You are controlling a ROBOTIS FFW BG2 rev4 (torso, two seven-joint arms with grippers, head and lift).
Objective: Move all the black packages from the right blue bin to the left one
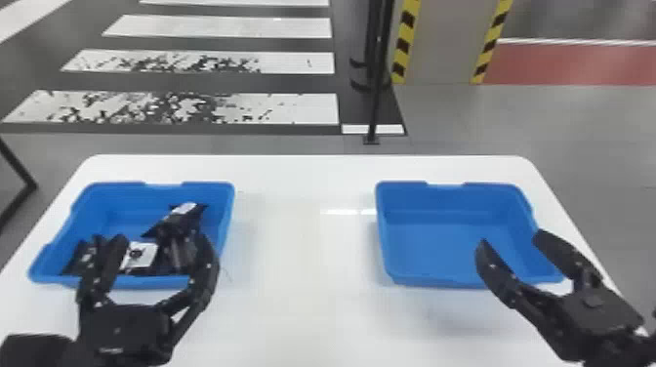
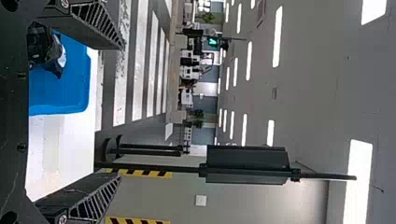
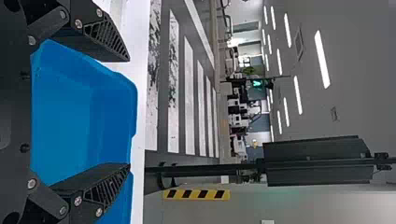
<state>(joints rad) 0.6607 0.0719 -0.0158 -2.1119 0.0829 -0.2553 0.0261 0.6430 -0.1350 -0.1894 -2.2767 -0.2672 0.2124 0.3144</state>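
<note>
Black plastic packages (image 1: 171, 224) with white labels: in the open blue plastic bin on the left (image 1: 117, 186), grouped toward its near edge. One is tilted, lying on others in the right half. A square white label (image 1: 138, 256) faces up near the middle of the near edge. Exact count: can't tell, fingers cover part of the pile.

Left gripper (image 1: 159, 238), two flat black fingers: wide, tips over that bin's near edge, in front of the packages in head view.

Right gripper (image 1: 511, 237), same type: wide, over the near right corner of the matching blue bin on the right (image 1: 439, 244).

Both bins sit on the white rounded-corner tabletop (image 1: 302, 293), well apart, one near its left edge, one near its right.
</note>
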